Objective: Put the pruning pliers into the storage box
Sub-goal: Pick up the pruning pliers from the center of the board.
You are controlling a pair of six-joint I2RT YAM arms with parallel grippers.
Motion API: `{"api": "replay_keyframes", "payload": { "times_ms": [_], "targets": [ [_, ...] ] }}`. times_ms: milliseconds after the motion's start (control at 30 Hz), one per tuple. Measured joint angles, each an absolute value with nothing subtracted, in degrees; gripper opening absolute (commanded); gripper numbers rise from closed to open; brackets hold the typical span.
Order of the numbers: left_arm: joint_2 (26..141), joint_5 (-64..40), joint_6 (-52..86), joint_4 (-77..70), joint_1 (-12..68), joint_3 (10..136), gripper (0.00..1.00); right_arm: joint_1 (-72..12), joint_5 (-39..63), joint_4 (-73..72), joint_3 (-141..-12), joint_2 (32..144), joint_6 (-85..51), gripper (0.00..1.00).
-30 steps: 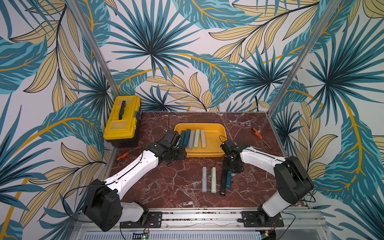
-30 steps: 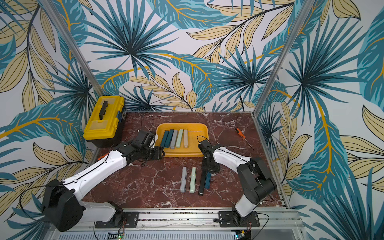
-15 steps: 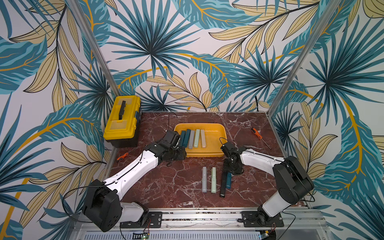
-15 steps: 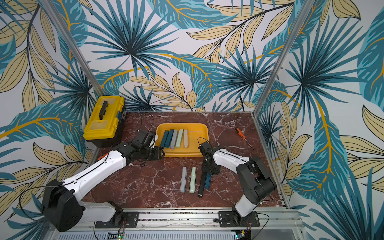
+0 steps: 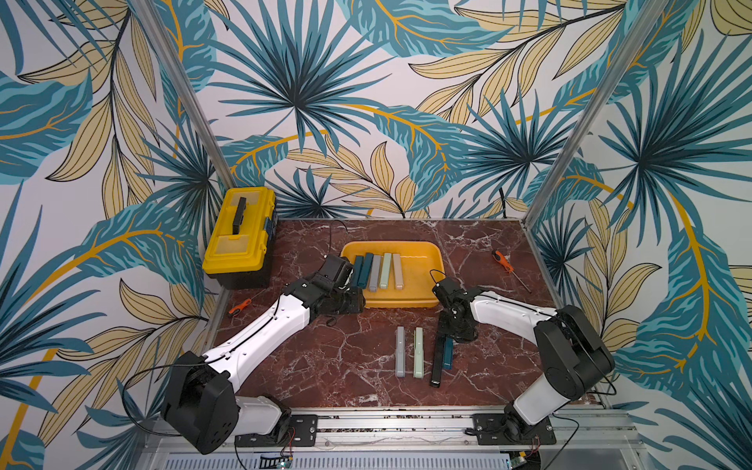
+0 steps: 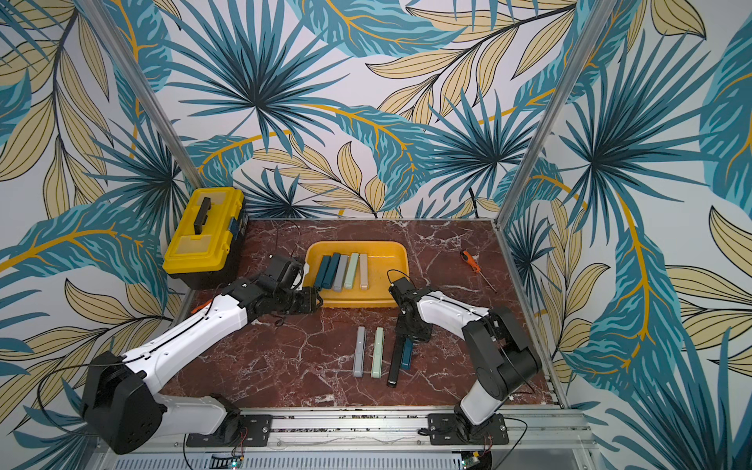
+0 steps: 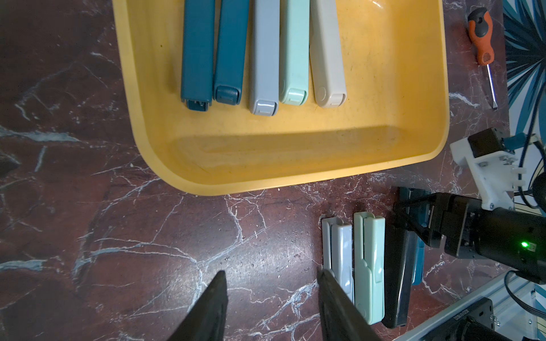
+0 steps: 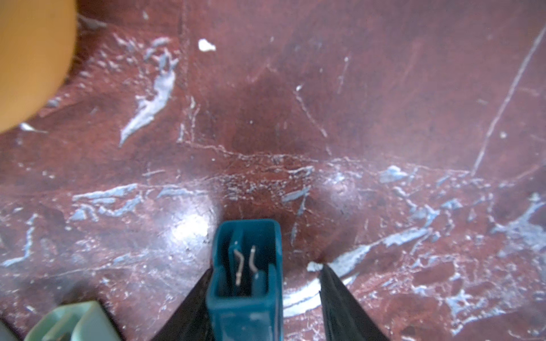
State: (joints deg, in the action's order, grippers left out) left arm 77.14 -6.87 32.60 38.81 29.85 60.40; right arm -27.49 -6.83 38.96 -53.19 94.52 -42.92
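Note:
The orange-yellow storage box [image 5: 421, 303] [image 7: 295, 171] holds several pruning pliers side by side: two dark teal, one grey, one pale green, one beige [image 7: 326, 59]. On the table in front lie a grey one [image 5: 400, 354], a pale green one [image 5: 418, 354], a black one [image 5: 436, 364] and a dark teal one [image 5: 448, 356]. My right gripper [image 5: 452, 334] [image 8: 267, 268] is down over the far end of that teal one [image 8: 245, 280]. One finger touches it, the other stands apart from it. My left gripper [image 5: 359, 303] [image 7: 271, 283] is open and empty by the box's front left corner.
A yellow lidded toolbox [image 5: 240, 240] stands at the back left. An orange-handled screwdriver [image 5: 504, 264] lies at the right near the wall, and a small orange-handled tool [image 5: 240, 307] at the left edge. Patterned walls close three sides.
My right gripper's jaws have narrowed around the dark teal pliers on the table. The left arm has not moved.

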Motion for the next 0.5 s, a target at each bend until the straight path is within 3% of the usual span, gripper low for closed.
{"api": "replay_keyframes", "payload": {
  "times_ms": [300, 500],
  "targets": [
    [77.1, -6.9, 32.6, 38.8, 29.8, 60.4, 0.51, -27.2, -5.0, 39.2, -53.9, 95.4, -43.6, 0.48],
    [77.1, -6.9, 32.4, 38.9, 29.8, 60.4, 0.51, -27.1, -4.9, 39.1, -53.9, 95.5, -44.4, 0.29]
  ]
}}
